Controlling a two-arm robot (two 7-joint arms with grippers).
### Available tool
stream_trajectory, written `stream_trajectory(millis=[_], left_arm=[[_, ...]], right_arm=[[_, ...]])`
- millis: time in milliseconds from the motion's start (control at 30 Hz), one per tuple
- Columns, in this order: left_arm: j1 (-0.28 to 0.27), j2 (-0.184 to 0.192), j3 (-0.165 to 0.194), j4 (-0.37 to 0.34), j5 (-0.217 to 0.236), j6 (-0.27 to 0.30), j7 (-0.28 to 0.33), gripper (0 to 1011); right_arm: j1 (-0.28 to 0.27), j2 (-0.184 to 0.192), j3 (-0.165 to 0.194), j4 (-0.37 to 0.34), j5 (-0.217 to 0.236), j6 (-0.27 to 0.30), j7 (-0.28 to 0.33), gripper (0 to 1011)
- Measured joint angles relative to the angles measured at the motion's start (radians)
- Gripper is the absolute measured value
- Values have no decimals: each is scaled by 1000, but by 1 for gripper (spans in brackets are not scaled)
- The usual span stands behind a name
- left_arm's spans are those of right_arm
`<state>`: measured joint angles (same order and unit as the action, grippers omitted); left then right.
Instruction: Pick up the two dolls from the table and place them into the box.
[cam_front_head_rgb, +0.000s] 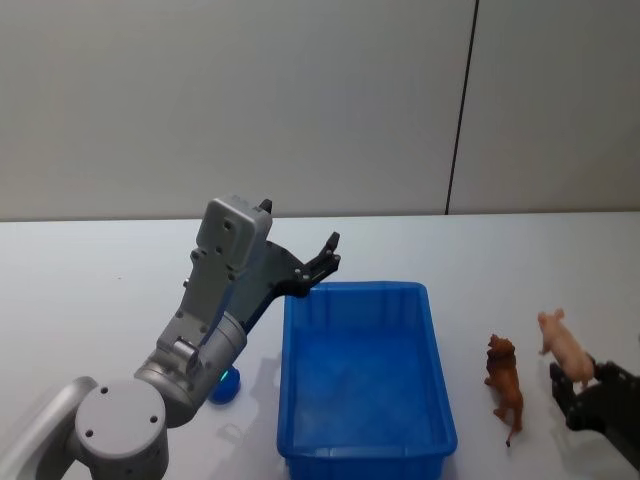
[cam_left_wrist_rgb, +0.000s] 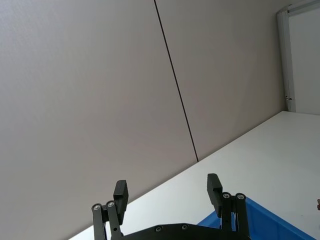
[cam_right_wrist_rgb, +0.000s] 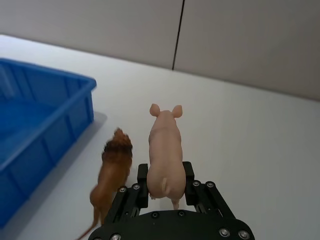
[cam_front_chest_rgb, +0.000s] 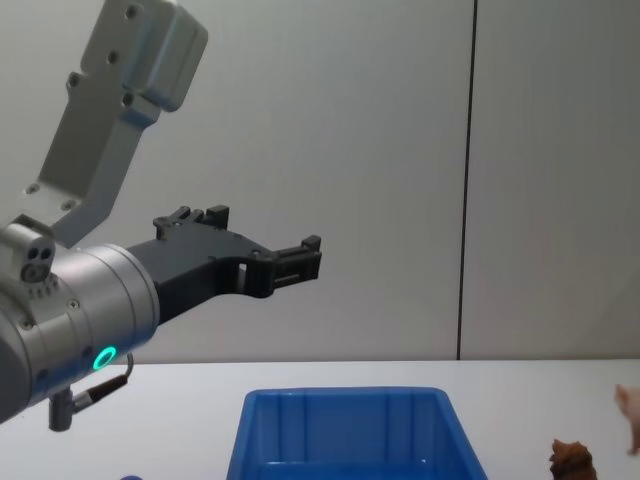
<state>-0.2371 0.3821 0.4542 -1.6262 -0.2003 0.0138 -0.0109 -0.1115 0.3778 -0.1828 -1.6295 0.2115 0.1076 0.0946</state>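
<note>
The pale pink doll (cam_right_wrist_rgb: 164, 150), a pig, is held just above the white table (cam_front_head_rgb: 100, 280) right of the blue box (cam_front_head_rgb: 355, 290). My right gripper (cam_right_wrist_rgb: 165, 182) is shut on its hindquarters, one finger against each flank; in the head view this gripper (cam_front_head_rgb: 573, 372) sits low at the right, behind the pink doll (cam_front_head_rgb: 563, 345). The reddish-brown doll (cam_front_head_rgb: 505, 385), a lion, stands between the pig and the box, free of any gripper, and is also seen beside the pig from the wrist (cam_right_wrist_rgb: 112, 172). My left gripper (cam_front_head_rgb: 322, 262) hangs open and empty, raised above the box's far left corner.
A small blue round object (cam_front_head_rgb: 225, 385) lies on the table left of the box, under my left arm. The box interior (cam_front_head_rgb: 360, 385) holds nothing. A grey wall with a dark vertical seam (cam_front_head_rgb: 460, 110) rises behind the table's far edge.
</note>
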Motion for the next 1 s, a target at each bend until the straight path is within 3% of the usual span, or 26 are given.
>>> stream_trajectory(millis=[233, 567, 1000], left_arm=[[0, 0, 0, 0, 0, 0, 0, 1001], [0, 0, 0, 0, 0, 0, 0, 1001], [0, 0, 0, 0, 0, 0, 0, 1001]], right_arm=[[0, 1, -2, -41, -21, -53, 30, 372], [29, -14, -18, -71, -40, -96, 123, 372], [133, -81, -62, -14, -76, -112, 300, 372]])
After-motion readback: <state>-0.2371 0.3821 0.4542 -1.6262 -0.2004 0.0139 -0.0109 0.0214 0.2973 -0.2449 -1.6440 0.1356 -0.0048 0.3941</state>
